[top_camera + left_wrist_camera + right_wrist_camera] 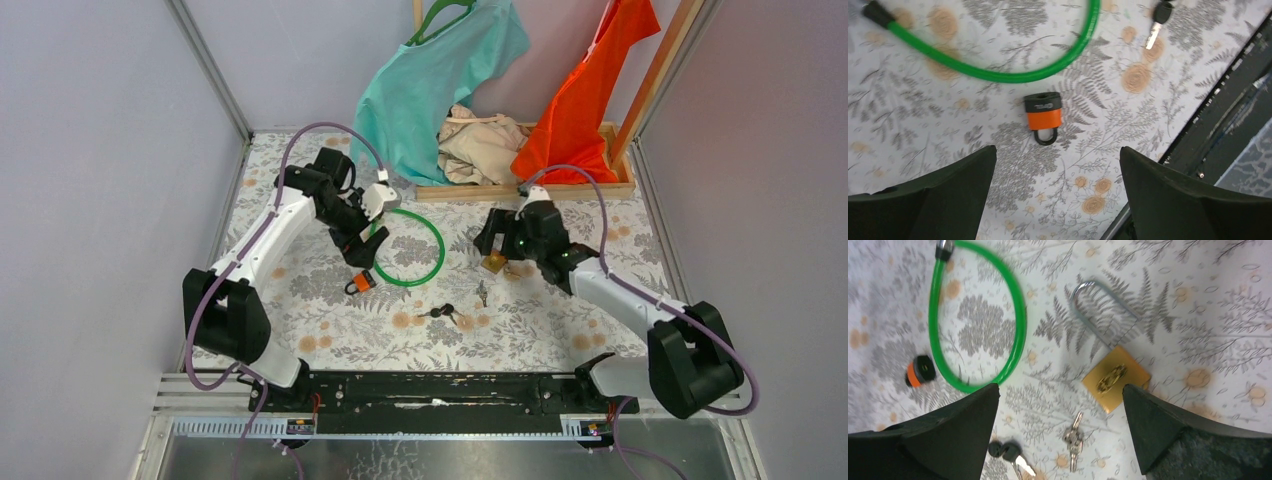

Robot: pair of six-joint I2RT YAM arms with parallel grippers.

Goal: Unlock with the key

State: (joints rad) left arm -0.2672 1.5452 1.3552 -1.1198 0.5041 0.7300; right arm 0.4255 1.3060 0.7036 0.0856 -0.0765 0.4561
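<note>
A small orange padlock (358, 284) lies on the floral tablecloth and also shows in the left wrist view (1043, 116). My left gripper (358, 254) hovers just above it, open and empty (1058, 150). A brass padlock (494, 262) with a silver shackle lies further right (1115, 377). My right gripper (492, 243) is open and empty above it (1060, 387). A bunch of small silver keys (1074, 437) lies just near of the brass padlock (482, 292). Black-headed keys (445, 313) lie to their left (1005, 452).
A green cable lock (410, 248) forms a loop between the two padlocks (998, 75) (1018, 330). A wooden rack base (520, 188) with teal, beige and orange clothes stands at the back. Grey walls close both sides.
</note>
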